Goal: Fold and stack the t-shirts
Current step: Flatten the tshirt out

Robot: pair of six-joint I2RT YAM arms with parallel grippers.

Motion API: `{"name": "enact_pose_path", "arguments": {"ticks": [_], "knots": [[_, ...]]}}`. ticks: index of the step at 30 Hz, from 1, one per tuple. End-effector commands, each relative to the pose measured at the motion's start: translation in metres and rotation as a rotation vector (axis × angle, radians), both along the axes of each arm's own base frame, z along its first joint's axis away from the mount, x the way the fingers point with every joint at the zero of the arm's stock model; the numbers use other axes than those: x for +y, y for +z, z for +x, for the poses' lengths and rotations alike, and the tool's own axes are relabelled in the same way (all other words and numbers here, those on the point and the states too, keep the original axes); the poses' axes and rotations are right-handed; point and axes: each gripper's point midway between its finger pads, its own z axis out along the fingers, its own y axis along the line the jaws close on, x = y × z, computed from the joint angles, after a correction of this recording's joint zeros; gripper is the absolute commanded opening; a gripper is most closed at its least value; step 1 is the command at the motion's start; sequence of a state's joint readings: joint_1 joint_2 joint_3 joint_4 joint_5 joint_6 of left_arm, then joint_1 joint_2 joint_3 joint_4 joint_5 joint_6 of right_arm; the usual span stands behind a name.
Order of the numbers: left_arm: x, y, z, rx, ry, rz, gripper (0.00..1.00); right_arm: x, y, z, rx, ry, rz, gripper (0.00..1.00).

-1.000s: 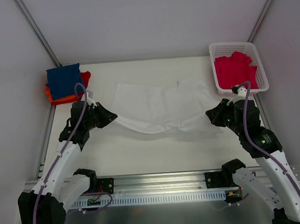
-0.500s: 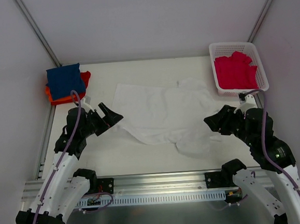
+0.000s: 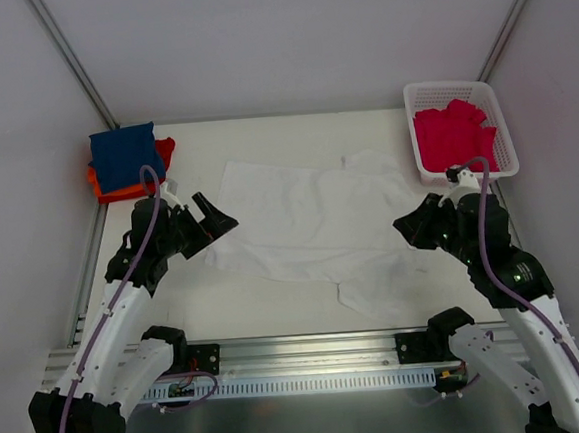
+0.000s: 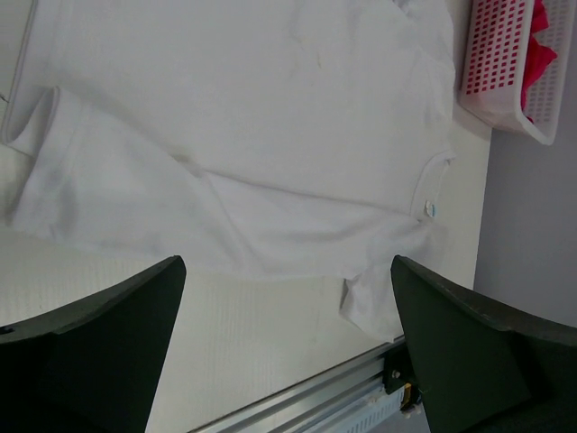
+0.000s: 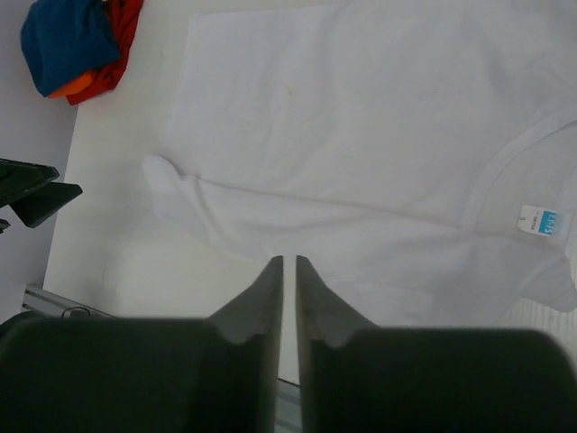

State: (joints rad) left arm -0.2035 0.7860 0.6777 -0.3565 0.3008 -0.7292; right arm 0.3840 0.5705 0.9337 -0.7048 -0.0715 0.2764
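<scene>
Left tool (image 3: 217, 216) spread wide at centre-left, right tool (image 5: 288, 263) nearly pressed together, empty; white shirt (image 3: 310, 225) lies rumpled mid-counter (image 3: 264, 143) between them.

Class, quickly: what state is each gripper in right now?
Left gripper: open wide, holding nothing.
Right gripper: almost shut, only a thin gap showing, holding nothing.

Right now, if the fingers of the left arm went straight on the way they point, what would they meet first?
Most likely the white t-shirt lying on the table. The left wrist view shows the open fingers framing its near edge, with nothing between. How far away is unclear.
</scene>
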Motion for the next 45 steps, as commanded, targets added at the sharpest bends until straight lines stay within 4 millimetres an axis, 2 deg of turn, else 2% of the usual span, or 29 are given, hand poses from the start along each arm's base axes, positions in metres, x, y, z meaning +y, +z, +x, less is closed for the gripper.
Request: {"name": "enact_pose_path", "arguments": {"ticks": [1,3,4,6,7,9,10,11,13,14,16,17,19,20,24,25,28,34,38,45], "knots": [[0.002,0.009,0.018,-0.035,-0.005,0.061,0.99,0.01,-0.006,0.033,-0.022,-0.008,-0.015,0.05],[0.006,0.001,0.032,-0.025,0.003,0.108,0.99,0.014,-0.014,0.055,-0.006,-0.028,-0.041,0.0],[0.006,0.002,0.041,-0.044,0.008,0.117,0.99,0.017,-0.018,0.063,0.002,-0.029,-0.047,0.0],[0.005,-0.01,0.055,-0.026,-0.001,0.144,0.99,0.023,-0.023,0.085,0.01,-0.027,-0.074,0.0],[0.002,-0.018,0.067,-0.024,-0.01,0.152,0.99,0.022,-0.025,0.093,0.015,-0.04,-0.083,0.0],[0.0,-0.023,0.077,-0.023,-0.017,0.153,0.99,0.02,-0.022,0.111,0.001,-0.071,-0.117,0.0],[-0.002,-0.027,0.081,-0.024,-0.026,0.153,0.99,0.019,-0.033,0.121,0.032,-0.075,-0.15,0.0],[-0.005,-0.033,0.09,-0.022,-0.031,0.149,0.99,0.017,-0.035,0.128,0.035,-0.088,-0.166,0.0],[-0.012,-0.038,0.097,-0.024,-0.059,0.132,0.99,0.012,-0.036,0.144,0.03,-0.111,-0.188,0.0],[-0.016,-0.043,0.105,-0.015,-0.07,0.13,0.99,0.015,-0.048,0.152,0.068,-0.099,-0.198,0.0],[-0.021,-0.05,0.11,0.006,-0.095,0.117,0.99,0.01,-0.051,0.165,0.074,-0.116,-0.201,0.0],[-0.024,-0.059,0.113,0.033,-0.106,0.113,0.99,0.011,-0.061,0.17,0.101,-0.109,-0.202,0.0],[-0.029,-0.067,0.117,0.038,-0.123,0.098,0.99,0.008,-0.064,0.179,0.105,-0.119,-0.2,0.0],[-0.03,-0.071,0.117,0.043,-0.126,0.096,0.99,0.008,-0.073,0.184,0.126,-0.117,-0.209,0.0],[-0.033,-0.082,0.12,0.065,-0.14,0.091,0.99,0.0,-0.096,0.199,0.182,-0.135,-0.221,0.0],[-0.034,-0.087,0.121,0.077,-0.145,0.088,0.99,0.007,-0.101,0.199,0.199,-0.105,-0.197,0.0],[-0.036,-0.091,0.122,0.087,-0.151,0.081,0.99,0.009,-0.122,0.204,0.243,-0.1,-0.19,0.0],[-0.038,-0.09,0.126,0.079,-0.163,0.083,0.99,0.015,-0.161,0.21,0.342,-0.079,-0.154,0.0],[-0.04,-0.09,0.125,0.086,-0.173,0.069,0.99,0.017,-0.172,0.212,0.369,-0.076,-0.15,0.0],[-0.044,-0.075,0.118,0.06,-0.191,0.038,0.99,0.01,-0.181,0.221,0.393,-0.084,-0.148,0.0]]}}
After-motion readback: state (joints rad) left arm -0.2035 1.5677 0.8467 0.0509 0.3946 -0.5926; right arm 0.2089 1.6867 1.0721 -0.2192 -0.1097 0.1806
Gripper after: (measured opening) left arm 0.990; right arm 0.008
